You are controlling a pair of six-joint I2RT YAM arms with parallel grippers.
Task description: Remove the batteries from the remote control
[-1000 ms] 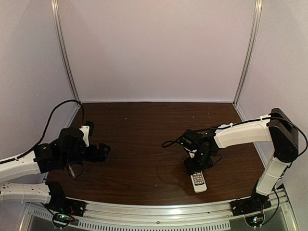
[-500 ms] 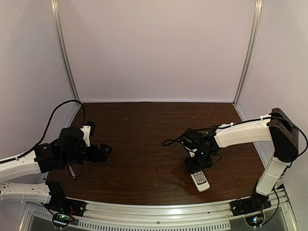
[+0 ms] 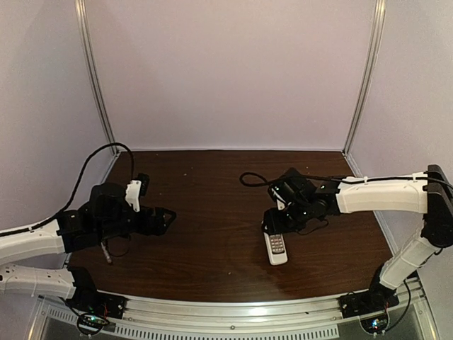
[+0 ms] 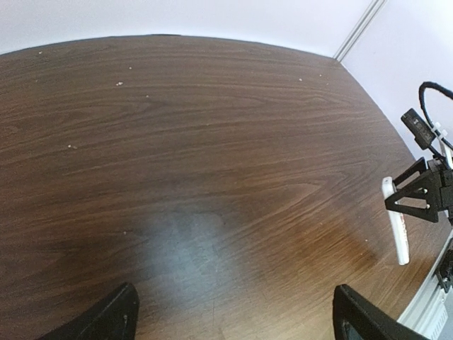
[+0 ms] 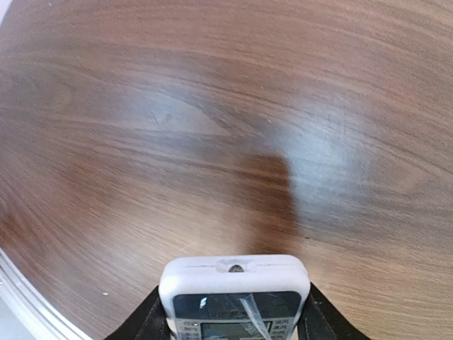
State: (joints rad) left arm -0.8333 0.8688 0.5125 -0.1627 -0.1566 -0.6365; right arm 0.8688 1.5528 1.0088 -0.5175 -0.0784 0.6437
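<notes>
The remote control (image 3: 275,248) is a slim white handset, button side up, right of the table's middle. My right gripper (image 3: 277,225) is shut on its far end. In the right wrist view its grey display end (image 5: 233,287) fills the bottom, with a black finger (image 5: 147,320) pressed on each long side and its shadow cast ahead on the wood. The left wrist view shows the remote control (image 4: 398,230) edge-on in the right gripper (image 4: 423,198). My left gripper (image 3: 167,218) hovers open over bare wood at the left, fingertips wide apart (image 4: 237,322). The batteries are hidden.
A black cable (image 3: 253,178) loops off the right arm over the table. The dark wooden table (image 3: 212,184) is closed in by pale walls behind and at both sides. A metal rail (image 3: 233,312) runs along its near edge.
My right arm has swung left and away from the front edge, carrying the remote control with it. My left arm has reached a little farther toward the middle, still open.
</notes>
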